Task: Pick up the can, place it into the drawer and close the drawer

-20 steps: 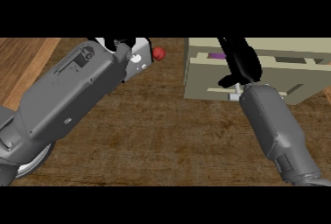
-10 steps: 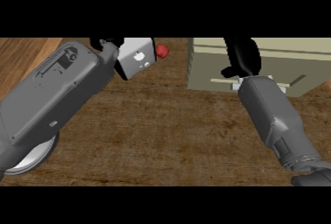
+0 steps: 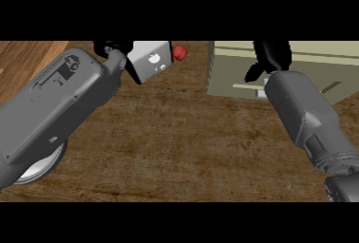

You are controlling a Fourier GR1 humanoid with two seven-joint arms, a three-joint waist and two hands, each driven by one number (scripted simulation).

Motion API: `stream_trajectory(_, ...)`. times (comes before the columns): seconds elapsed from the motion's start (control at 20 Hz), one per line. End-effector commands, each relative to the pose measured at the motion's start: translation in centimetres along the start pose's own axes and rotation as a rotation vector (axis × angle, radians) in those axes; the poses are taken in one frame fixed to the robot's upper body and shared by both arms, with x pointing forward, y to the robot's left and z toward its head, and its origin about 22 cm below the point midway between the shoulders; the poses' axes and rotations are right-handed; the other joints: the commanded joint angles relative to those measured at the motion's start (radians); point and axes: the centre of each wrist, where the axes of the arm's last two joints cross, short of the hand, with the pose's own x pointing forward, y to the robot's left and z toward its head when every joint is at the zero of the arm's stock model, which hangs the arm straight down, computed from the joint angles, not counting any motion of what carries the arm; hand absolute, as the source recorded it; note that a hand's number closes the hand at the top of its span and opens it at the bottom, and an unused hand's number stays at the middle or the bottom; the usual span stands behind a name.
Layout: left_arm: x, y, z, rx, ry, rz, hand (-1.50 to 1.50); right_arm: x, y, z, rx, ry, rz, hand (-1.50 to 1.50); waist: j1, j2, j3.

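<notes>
well, the pale beige drawer (image 3: 231, 71) lies beneath the right hand (image 3: 272, 54).

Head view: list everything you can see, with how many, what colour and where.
counter: one, dark brown wood, across the view
drawer unit: one, beige, top right
red object: one, small, top edge, between left hand and drawer unit; cannot tell what it is
plate: one, white, lower left, mostly under the left forearm
pale grey block: one, beside the left hand; may be part of it
left forearm: one, grey, left side
right forearm: one, grey, right side
left hand: one, black, top edge
right hand: one, black, over the drawer unit
</notes>
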Motion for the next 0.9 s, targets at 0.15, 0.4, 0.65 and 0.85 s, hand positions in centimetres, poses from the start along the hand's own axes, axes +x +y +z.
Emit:
stream_trajectory(0.15, 0.2, 1.3, 0.3, -0.019, 0.006, 0.0, -1.5, -0.6, -4.0, -3.2, -0.059, 0.017, 0.002, -1.5, 0.023, 0.002, -0.003)
stream_trajectory(0.4, 0.1, 1.4, 0.5, -0.01, 0.007, 0.009, -1.5, 2.6, -2.4, -2.8, -0.004, -0.011, -0.322, -1.5, 0.023, 0.004, 0.001)
stream_trajectory(0.65, 0.7, 1.5, 0.5, 0.006, -0.004, -0.003, -1.5, 3.3, -3.0, -3.4, 0.01, 0.07, -0.645, -1.5, 0.004, -0.009, 0.002)
stream_trajectory(0.85, 0.0, 1.0, 1.4, -0.031, 0.014, -0.006, -1.5, 2.8, -2.4, -2.9, -0.01, 0.104, -0.739, -1.5, 0.016, -0.002, -0.001)
